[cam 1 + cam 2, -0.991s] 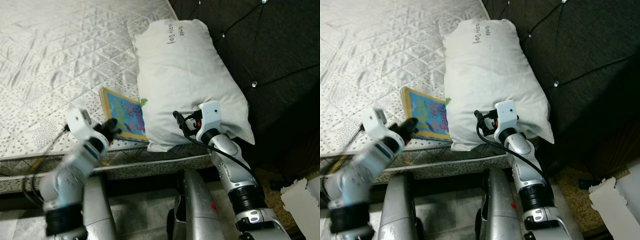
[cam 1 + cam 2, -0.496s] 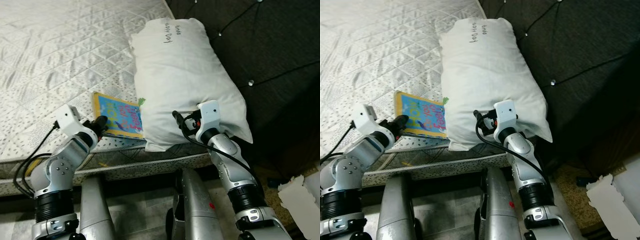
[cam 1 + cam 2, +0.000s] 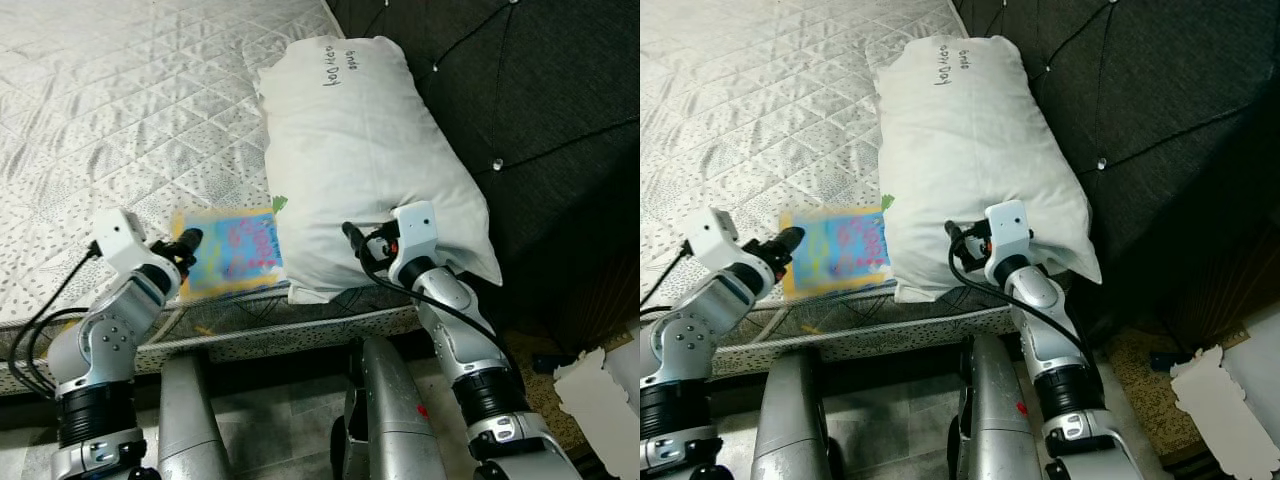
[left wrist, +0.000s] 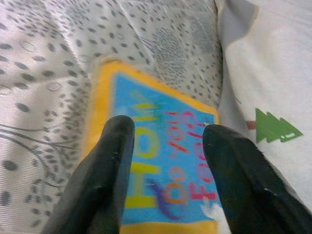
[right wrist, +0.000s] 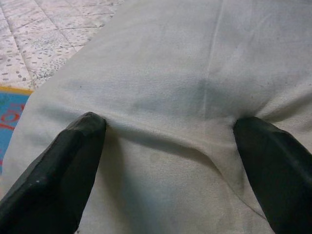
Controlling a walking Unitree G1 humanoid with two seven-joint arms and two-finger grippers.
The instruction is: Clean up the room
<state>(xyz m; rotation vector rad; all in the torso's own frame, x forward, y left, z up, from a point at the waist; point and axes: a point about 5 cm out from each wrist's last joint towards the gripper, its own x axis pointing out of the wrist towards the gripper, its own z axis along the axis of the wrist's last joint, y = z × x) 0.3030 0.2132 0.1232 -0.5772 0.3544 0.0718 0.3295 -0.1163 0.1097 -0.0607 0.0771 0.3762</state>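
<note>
Lying on the quilted white mattress (image 3: 110,110) with its little grey dots is a flat picture book with a blue cover and a yellow border (image 3: 228,252), right near the bed's front edge. The book looks smeared in the head views, so its pictures are hard to make out there, but in the left wrist view you can read big yellow, red and purple letters on it. The book's side edge touches the big white pillow (image 3: 365,150), which has some dark writing near its far end and a small tag with green trees next to the book. The left gripper (image 4: 168,146) reaches over the near end of the book, and its two black fingers (image 4: 105,180) are spread apart above the cover with nothing held between them. The right gripper (image 5: 170,131) presses into the near end of the pillow, fingers spread wide, both tips dug into the soft cloth so it wrinkles between them. Beside the pillow stands a dark padded headboard with shiny buttons (image 3: 530,90). Down on the floor by the bed's corner lies a torn white piece of cardboard (image 3: 600,385).
</note>
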